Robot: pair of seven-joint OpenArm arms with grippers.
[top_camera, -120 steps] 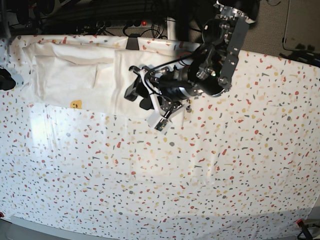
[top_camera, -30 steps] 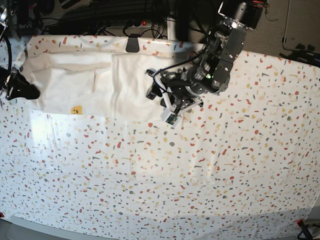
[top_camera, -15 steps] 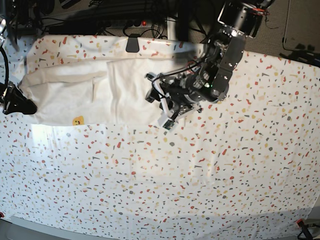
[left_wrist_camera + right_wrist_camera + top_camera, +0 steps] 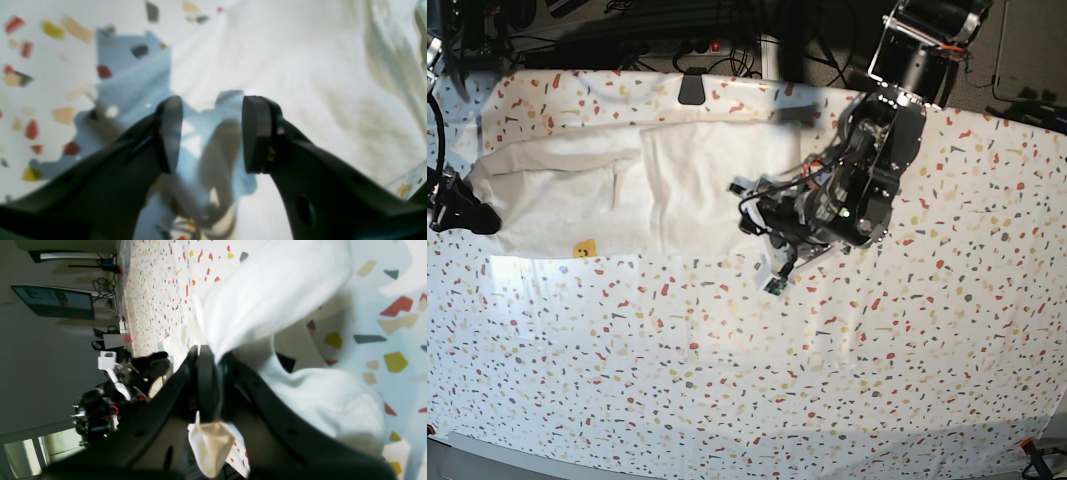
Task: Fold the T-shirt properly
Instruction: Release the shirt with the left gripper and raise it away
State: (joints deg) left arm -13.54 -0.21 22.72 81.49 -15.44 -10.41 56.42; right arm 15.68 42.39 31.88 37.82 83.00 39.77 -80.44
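Note:
The white T-shirt (image 4: pixel 687 180) lies folded into a long band across the back left of the speckled table cover (image 4: pixel 827 380), a small yellow print (image 4: pixel 582 248) at its front edge. At the far left my right gripper (image 4: pixel 477 215) is shut on the shirt's left end; in the right wrist view its fingers (image 4: pixel 208 373) pinch bunched white cloth (image 4: pixel 277 290). My left gripper (image 4: pixel 749 208) hovers at the shirt's right end. In the left wrist view its jaws (image 4: pixel 213 133) stand open with nothing between them, over the shirt (image 4: pixel 317 66).
A black clip (image 4: pixel 692 88) holds the cover at the table's back edge, with cables and dark gear behind it. A red clamp (image 4: pixel 1027 445) sits at the front right corner. The flecked cover stretches across the front and right.
My right gripper has pulled the shirt's left end toward the front, and the shirt's front edge slid with it. The left arm has shifted slightly right and forward, jaws still open.

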